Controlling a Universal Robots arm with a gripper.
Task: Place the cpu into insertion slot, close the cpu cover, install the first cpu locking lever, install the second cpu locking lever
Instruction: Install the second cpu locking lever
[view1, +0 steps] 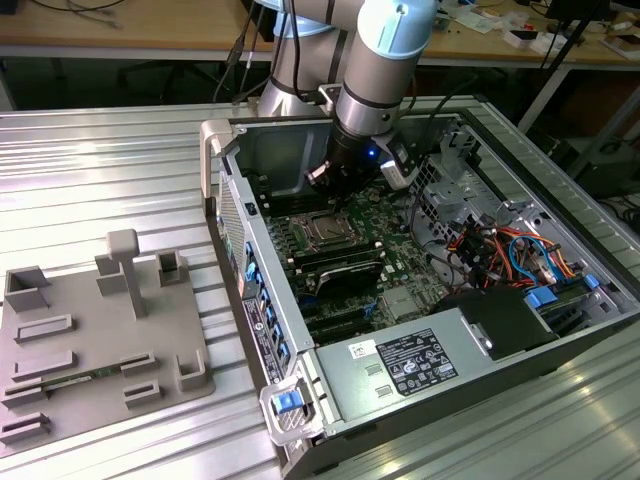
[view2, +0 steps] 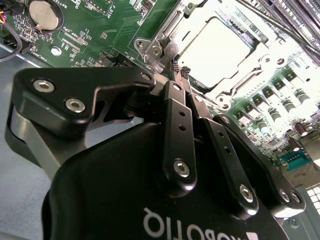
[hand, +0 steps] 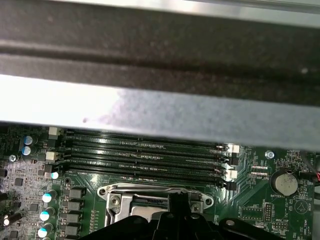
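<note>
Gripper over socket, cpu seated.
Gripper (view2: 179, 70) fingers pressed together, tips at the rim of the cpu cover (view2: 260, 47); they pinch nothing. Past them, the cpu (view2: 216, 47), pale silver-grey square, lies inside the cover frame on the green motherboard (view2: 100, 30).

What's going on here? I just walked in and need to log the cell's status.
A Universal Robots arm is working inside an open desktop computer case lying on its side on a ribbed metal table. Its black gripper, fingers shut together, hovers at the edge of the small square insertion slot on the green motherboard. The flat silver-grey cpu already sits in the slot, with the thin silvery cpu cover framing it.
</note>
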